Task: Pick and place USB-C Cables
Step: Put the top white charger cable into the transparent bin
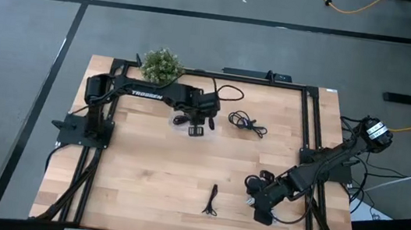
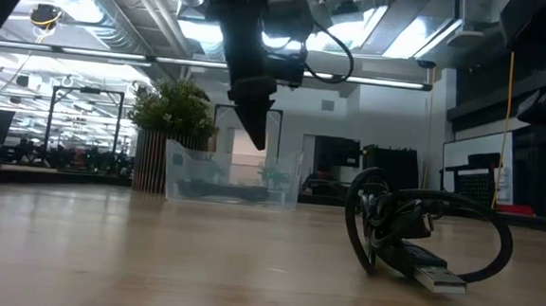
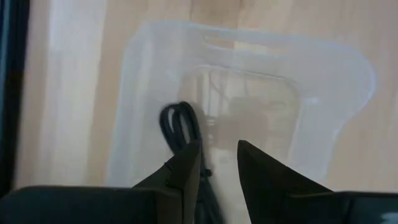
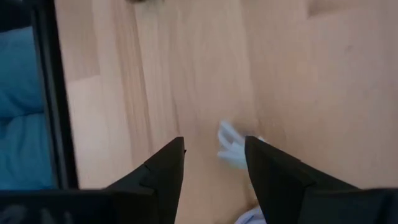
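A wooden table [image 1: 144, 170] is seen from above, with a clear plastic tub [image 1: 193, 121] set near its far edge, beside a small potted plant [image 1: 161, 65].

The left gripper [image 1: 196, 129] is held above the tub. In the left wrist view its fingers [image 3: 186, 168] are seen slightly apart, with bare tub floor and part of a black cable showing through the narrow gap. Nothing is clamped between them. The black cable [image 3: 179, 127], folded into a long narrow loop, is seen lying inside the tub [image 3: 249, 93] just beside one fingertip.

A second black cable [image 1: 247, 122] is laid loose on the table to the right of the tub, spread in open, untidy loops. A third black cable [image 1: 210, 202] is found near the front edge, well apart from the others, drawn into a thin tight bundle. In the low view a black cable [image 2: 420, 233] is seen close by as a rounded coil with a silvery flat plug resting on the wood.

The right gripper [image 1: 256, 200] is held low over the table's front right part. Its fingers [image 4: 165, 171] are seen apart, and a white cable [image 4: 233, 149] is lying on the wood between them, only a short pale length of it being visible. It is not touched by the fingers.
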You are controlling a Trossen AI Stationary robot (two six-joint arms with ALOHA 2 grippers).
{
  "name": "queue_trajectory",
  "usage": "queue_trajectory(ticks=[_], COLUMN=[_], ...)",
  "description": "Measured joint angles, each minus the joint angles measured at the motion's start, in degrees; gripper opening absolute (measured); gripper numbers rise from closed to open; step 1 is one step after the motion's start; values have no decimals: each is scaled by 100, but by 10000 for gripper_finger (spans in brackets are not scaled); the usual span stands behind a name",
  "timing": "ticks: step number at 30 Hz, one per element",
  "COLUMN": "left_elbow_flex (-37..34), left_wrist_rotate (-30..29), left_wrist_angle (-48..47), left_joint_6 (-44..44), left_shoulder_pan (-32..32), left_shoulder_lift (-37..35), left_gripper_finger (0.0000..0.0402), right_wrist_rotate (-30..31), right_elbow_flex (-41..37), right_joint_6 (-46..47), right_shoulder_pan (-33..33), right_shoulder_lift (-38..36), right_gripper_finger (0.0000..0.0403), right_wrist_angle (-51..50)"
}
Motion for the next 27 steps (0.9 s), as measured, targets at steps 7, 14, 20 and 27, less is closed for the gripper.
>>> queue_trajectory(ticks=[7,14,20,27], left_elbow_flex=[0,0,0,0], left_wrist_rotate=[4,2,-134,-710], left_wrist_angle=[-703,-1817,-1817,-1749], left_joint_6=[-1381,-1750,-1962,-1960], left_shoulder_pan=[-587,-1545,-2403,-3033], left_shoulder_lift=[0,-2,-2,-2], left_gripper_finger=[99,99,98,98], right_wrist_rotate=[721,736,659,476], right_elbow_flex=[2,8,9,7], right_joint_6=[-896,-1781,-546,-86], right_shoulder_pan=[-116,-157,-120,172], right_shoulder_lift=[0,0,0,0], right_gripper_finger=[174,174,174,174], right_wrist_angle=[862,1457,-69,-1110])
